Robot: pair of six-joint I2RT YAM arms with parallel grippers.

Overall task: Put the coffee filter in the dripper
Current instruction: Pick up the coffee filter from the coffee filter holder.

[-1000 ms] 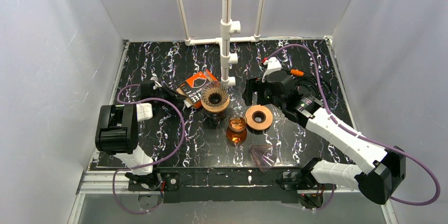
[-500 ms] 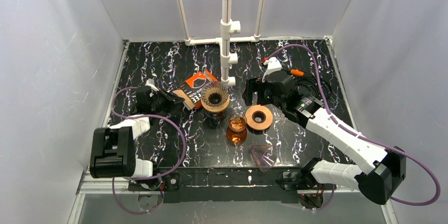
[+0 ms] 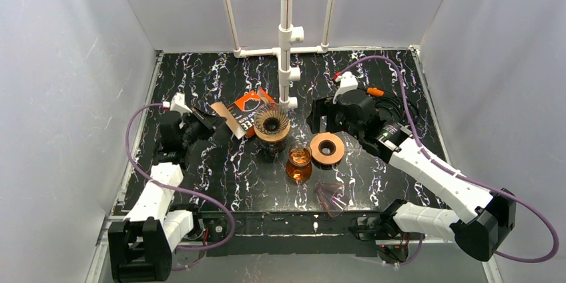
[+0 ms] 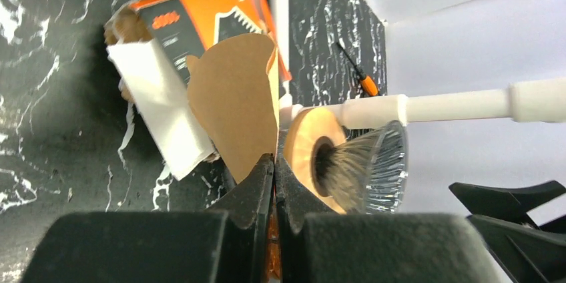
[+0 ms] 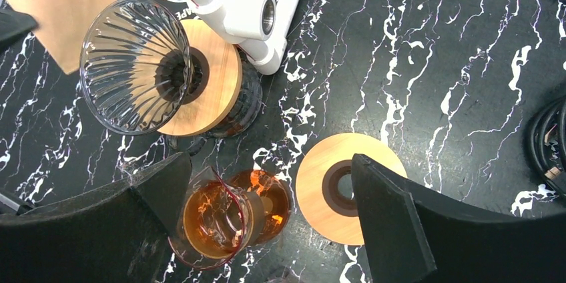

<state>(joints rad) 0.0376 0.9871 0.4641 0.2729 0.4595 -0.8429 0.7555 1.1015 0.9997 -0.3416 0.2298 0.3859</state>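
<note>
**A:** Where's the filter?

**B:** Pinched in the left gripper [image 4: 274, 163]. Its jaws are pressed together on the narrow lower end of the filter [image 4: 233, 109], and the brown fan stands up above them, flat and folded. It is in front of the box [image 4: 200, 16] and, as far as I can tell, clear of it.

**A:** And the dripper?

**B:** The dripper [image 3: 271, 121] stands on its wooden collar atop a dark jar, just to the right of the filter in the top view. The filter is beside it, not over it, and nothing is in the cone yet.

**A:** Why hold it by that end?

**B:** My guess is that a grip low on the paper leaves the wide part free to swing over the rim. Being flat, it may need coaxing open once it is there.

**A:** What about the right gripper?

**B:** The right gripper [image 5: 267, 196] is spread wide and holds nothing. It hangs above the spare wooden ring [image 5: 317, 183] and the amber glass [image 5: 220, 219], near the dripper. It is probably parked there to steady things or press the paper down, but that is only a reading.
</note>
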